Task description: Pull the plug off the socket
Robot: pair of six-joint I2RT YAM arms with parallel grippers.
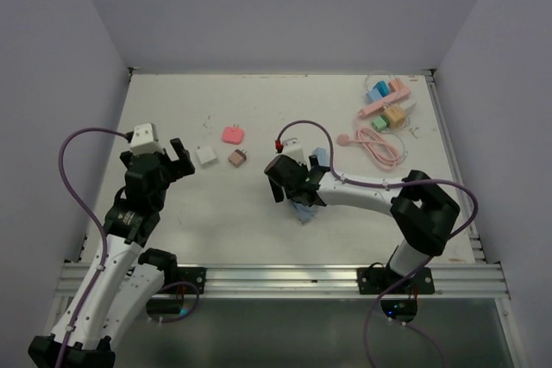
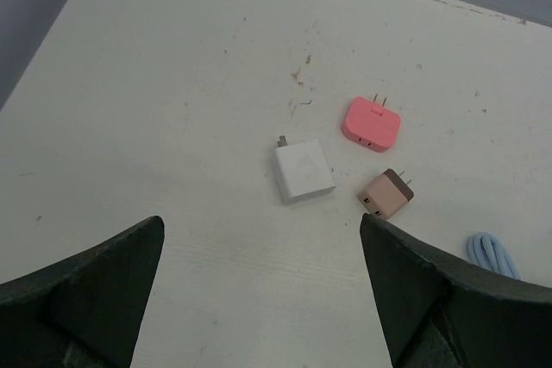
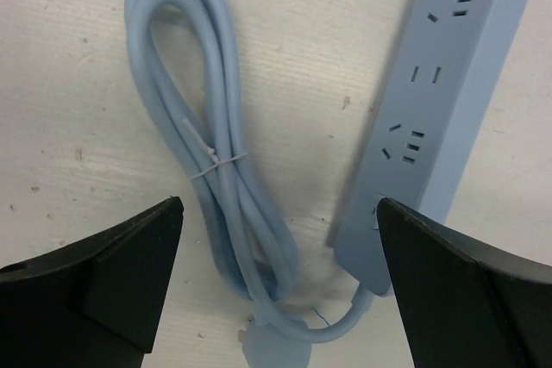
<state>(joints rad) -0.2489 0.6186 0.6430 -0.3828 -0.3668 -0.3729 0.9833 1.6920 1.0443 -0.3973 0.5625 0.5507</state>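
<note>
My right gripper [image 1: 296,196] is open and hovers just above a light blue power strip [image 3: 440,101]. The sockets that show on it are empty. Its bundled blue cable [image 3: 216,152] lies beside it, between my fingers in the right wrist view [image 3: 280,213]. My left gripper [image 1: 183,158] is open and empty at the left of the table. A white plug adapter [image 2: 304,170], a pink one [image 2: 371,122] and a tan one [image 2: 386,193] lie loose ahead of it. A pink power strip [image 1: 382,109] with several coloured adapters plugged in lies at the back right.
A coiled pink cable [image 1: 379,146] lies by the pink strip. The white adapter [image 1: 207,155], the pink one [image 1: 233,134] and the tan one [image 1: 238,158] sit between the two grippers. Walls close the table on the left, back and right.
</note>
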